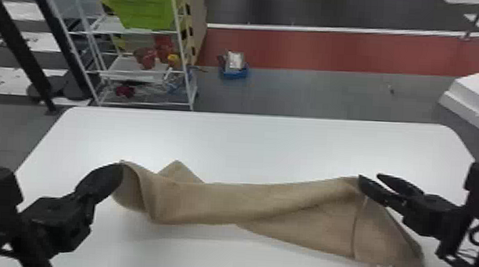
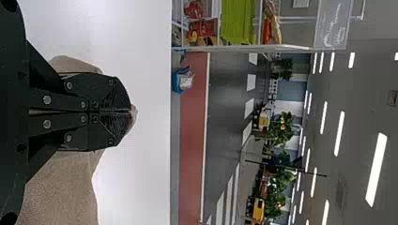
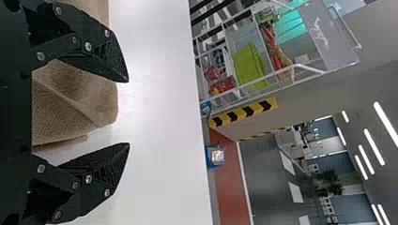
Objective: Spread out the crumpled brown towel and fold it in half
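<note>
A white tabletop [image 1: 249,147] carries the brown towel [image 1: 278,207], which stretches from near the table's left edge towards its right edge, well apart from the far edge. The spreading looks partly done: the towel is long and drawn out, yet its middle is rolled over, its right part fans towards the robot, and one corner pokes out behind on the left. Flattening it and making an even half fold seem left to do. The left gripper [image 1: 117,169] is closed, pinching the towel's left end. The right gripper [image 1: 369,177] has its two black fingers parted beside the towel's right end, gripping nothing firmly.

Beyond the table's far left corner, a white wire rack [image 1: 122,72] stands on the floor. It holds a large bright green item [image 1: 145,9], with red items [image 1: 163,49] and a smaller yellow one [image 1: 173,60] lower down. On the floor past the far edge, a small blue tray [image 1: 236,74] contains a silvery-white package [image 1: 235,60].
</note>
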Controlling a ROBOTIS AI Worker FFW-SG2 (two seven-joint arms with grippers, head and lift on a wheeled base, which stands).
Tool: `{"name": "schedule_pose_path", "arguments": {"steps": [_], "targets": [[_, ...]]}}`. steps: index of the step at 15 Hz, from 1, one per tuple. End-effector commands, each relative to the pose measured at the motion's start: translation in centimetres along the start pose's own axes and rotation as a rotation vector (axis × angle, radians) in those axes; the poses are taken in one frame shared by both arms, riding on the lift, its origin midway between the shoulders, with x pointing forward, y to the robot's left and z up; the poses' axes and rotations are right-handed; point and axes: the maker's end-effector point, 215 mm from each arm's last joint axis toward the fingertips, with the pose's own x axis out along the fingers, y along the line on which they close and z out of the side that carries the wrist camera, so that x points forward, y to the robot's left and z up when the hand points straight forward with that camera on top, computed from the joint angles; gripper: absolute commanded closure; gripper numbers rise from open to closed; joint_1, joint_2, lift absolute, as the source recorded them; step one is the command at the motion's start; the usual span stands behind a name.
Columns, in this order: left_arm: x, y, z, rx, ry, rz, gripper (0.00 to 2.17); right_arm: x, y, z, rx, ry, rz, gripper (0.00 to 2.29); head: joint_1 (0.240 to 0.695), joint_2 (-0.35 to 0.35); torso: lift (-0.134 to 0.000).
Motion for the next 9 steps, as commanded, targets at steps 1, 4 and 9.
{"name": "schedule_pose_path", "arguments": {"steps": [1,4,9], "targets": [[0.0,0.0,0.1,0.000,-0.002,0.000,1.35,-1.0,-1.3,-0.8,0.031,0.051,-0.029,0.47,0.695,0.072,-0.124],[0.3,-0.8,0.0,-0.004,-0.002,-0.012,1.35,-1.2,-1.6,-0.2,0.028,0.062,-0.023,0.88,0.695,0.056,-0.124],[0.3,-0.9,0.2,0.002,-0.004,-0.011,1.35,-0.9,-0.8,-0.3,0.040,0.093,0.026,2.07,0.695,0.040,-0.124]]}}
